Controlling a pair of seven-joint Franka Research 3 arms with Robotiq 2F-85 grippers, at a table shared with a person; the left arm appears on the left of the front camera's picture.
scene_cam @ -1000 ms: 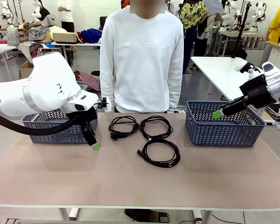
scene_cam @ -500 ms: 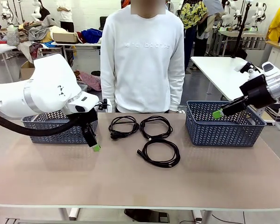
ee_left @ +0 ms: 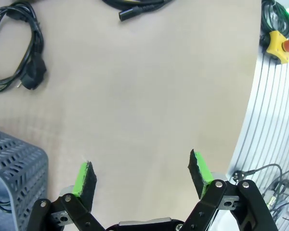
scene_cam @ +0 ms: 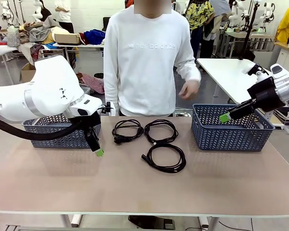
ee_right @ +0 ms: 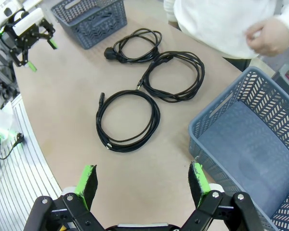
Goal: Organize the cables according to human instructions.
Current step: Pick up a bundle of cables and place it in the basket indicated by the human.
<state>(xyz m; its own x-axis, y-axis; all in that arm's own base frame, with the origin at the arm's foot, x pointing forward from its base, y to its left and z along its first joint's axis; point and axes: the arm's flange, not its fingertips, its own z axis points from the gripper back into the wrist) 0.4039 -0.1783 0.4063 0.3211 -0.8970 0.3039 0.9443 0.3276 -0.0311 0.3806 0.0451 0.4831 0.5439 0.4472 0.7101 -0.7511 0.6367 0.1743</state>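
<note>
Only the person's hand (scene_cam: 188, 90) had moved since a second earlier: it had come up from the side to about waist height, fingers loosely curled, above the far corner of the right basket (scene_cam: 229, 137). Both arms had stayed put. The left gripper (ee_left: 142, 173) hung wide open and empty over bare table (scene_cam: 135, 192), just in front of the left basket (scene_cam: 62, 138). The right gripper (ee_right: 142, 180) was equally wide and empty above the right basket's near left end.

Three coiled black power cords lay between the baskets. The far-left coil (scene_cam: 119, 140) and the far-right coil (scene_cam: 160, 121) sat side by side, touching or nearly so, with the near coil (scene_cam: 169, 169) just in front of them. A dark strand seemed to show through the left basket's wall in the left wrist view. It was possibly another cord, but too small to be sure.

The raised hand looked like a gesture not yet finished, so moving before it settled could send a cord to the wrong basket. The coils were loose and crowded. A pinch on a single strand might therefore unwind a loop or drag a neighbour's plug along.

The white sweatshirt (scene_cam: 147, 67) read "new balance" across the chest. The yellow box (ee_left: 278, 41) with a red button showed no legible lettering.
</note>
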